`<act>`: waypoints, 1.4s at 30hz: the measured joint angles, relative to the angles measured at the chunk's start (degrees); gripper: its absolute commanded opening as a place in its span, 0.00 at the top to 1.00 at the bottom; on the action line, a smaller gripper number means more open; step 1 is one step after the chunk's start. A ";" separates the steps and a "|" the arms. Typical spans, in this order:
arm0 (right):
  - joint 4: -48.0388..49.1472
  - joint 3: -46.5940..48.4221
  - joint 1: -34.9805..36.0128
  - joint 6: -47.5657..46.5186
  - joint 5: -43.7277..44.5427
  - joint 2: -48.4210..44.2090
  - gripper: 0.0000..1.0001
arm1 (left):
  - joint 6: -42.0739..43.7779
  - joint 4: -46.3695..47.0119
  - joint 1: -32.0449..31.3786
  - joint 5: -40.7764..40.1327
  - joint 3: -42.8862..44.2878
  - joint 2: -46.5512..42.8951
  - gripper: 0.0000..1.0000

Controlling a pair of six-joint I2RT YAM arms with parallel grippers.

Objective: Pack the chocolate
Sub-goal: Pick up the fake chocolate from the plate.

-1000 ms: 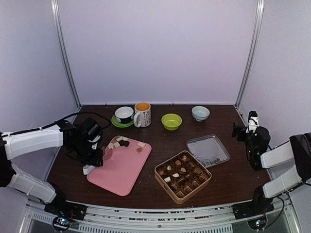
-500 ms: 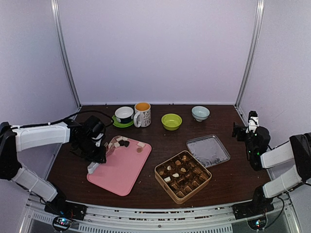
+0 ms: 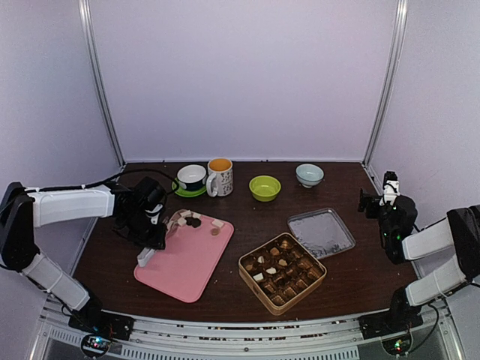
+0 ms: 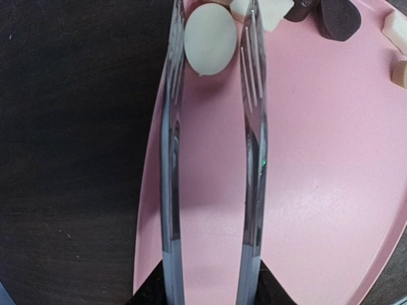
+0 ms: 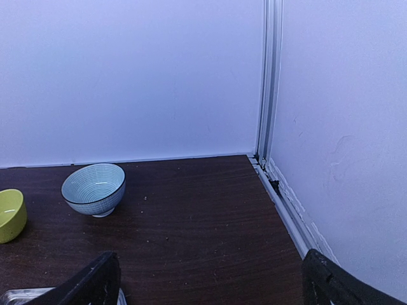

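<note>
The left gripper [image 3: 154, 234], clamped on tongs [image 4: 170, 190], has swung in over the pink tray's [image 3: 187, 262] far corner, blades flanking a white chocolate [image 4: 210, 38]. The right gripper [image 5: 210, 257] gapes empty, well right of the tray. An off-centre squeeze could squirt the rounded piece off the tray; the tong tips are cropped from view.

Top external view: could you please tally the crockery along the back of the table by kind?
Bowls: 2 (green bowl, blue bowl)
Cups and mugs: 2 (cup, mug)
Saucers: 1 (green saucer)
Total: 5
</note>
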 measured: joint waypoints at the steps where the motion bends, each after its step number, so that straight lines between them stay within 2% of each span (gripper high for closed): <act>1: 0.00 0.00 0.00 0.00 0.00 0.00 0.00 | 0.00 0.04 0.00 -0.15 0.09 0.07 0.61; 11: 0.00 0.00 0.00 0.00 0.00 0.00 0.00 | 0.04 0.07 0.02 -0.85 0.52 -0.09 0.69; 17: 0.00 0.00 0.00 0.00 0.00 0.00 0.00 | 0.04 -0.92 0.07 -0.22 0.50 -4.68 0.70; 42: 0.00 0.00 0.00 0.00 0.00 0.00 0.00 | 1.05 -2.67 0.33 15.32 -3.30 -22.01 0.71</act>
